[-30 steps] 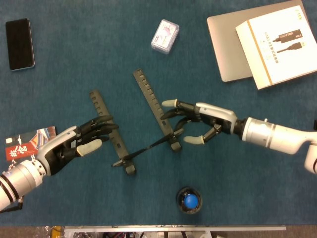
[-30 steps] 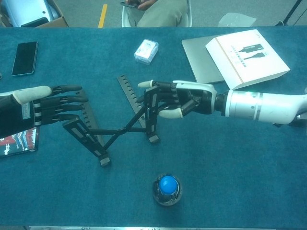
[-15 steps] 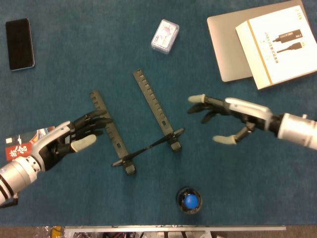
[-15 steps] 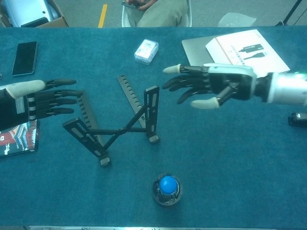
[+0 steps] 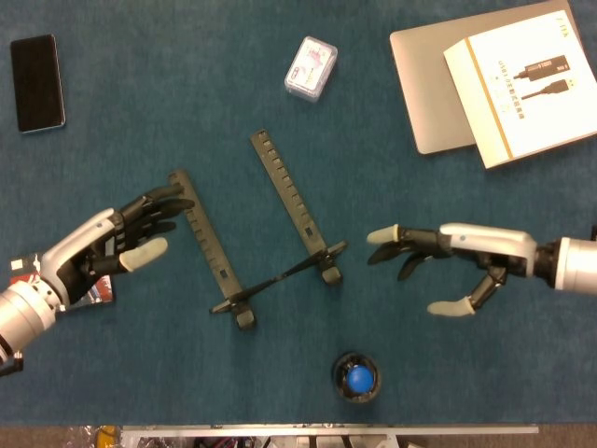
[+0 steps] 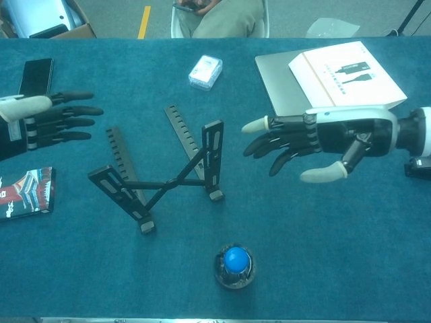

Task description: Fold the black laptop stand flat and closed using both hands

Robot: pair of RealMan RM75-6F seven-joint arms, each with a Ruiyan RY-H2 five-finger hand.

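Note:
The black laptop stand (image 5: 254, 231) (image 6: 161, 175) stands unfolded on the blue table, its two notched rails spread apart and joined by crossed struts. My left hand (image 5: 110, 245) (image 6: 42, 121) hovers open to the left of the left rail, fingers stretched toward it without touching. My right hand (image 5: 446, 260) (image 6: 313, 139) hangs open to the right of the stand, clear of the right rail, fingers spread and thumb low. Neither hand holds anything.
A bottle with a blue cap (image 5: 356, 378) (image 6: 235, 264) sits near the front edge. A black phone (image 5: 37, 82), a small clear box (image 5: 311, 67), a silver laptop (image 5: 434, 89) under a white box (image 5: 520, 79), and a red booklet (image 6: 25, 192) lie around.
My right hand let go of the stand's right rail and drew away to the right. My left hand pulled back left. The stand has kept its spread shape.

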